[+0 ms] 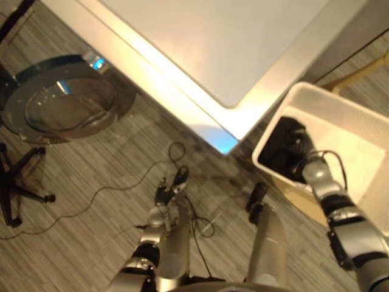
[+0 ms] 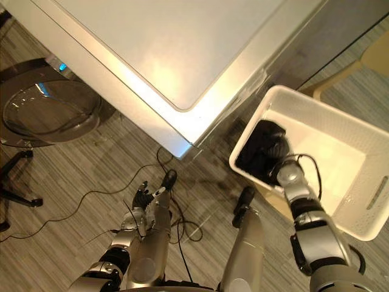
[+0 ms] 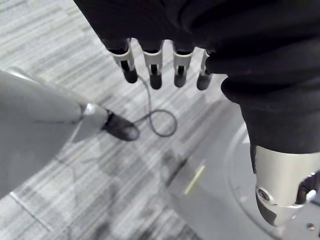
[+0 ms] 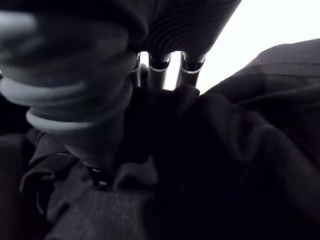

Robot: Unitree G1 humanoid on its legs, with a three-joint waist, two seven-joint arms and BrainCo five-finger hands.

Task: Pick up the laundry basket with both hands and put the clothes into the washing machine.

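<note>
While the right hand (image 4: pixel 185 30) was down inside the white slatted plastic laundry basket (image 2: pixel 363 204) at the right of the frame, its fingers (image 4: pixel 161 65) ran into the heap of dark clothes (image 2: pixel 258 152) and the tips were lost behind a fold, so I could not tell whether they had closed on the cloth. The clothes lay bunched in the basket's left corner, the one just beside the corner of the white, silver-edged washing machine (image 2: pixel 182 42) that filled the upper middle. Over at the upper left, the machine's round glass door (image 2: pixel 48 109) stood swung open above the grey striped floor (image 2: pixel 79 176). Low in the centre-left, the left hand (image 1: pixel 165 193) hung over that floor, fingers loosely straight, holding nothing and well apart from the basket.
</note>
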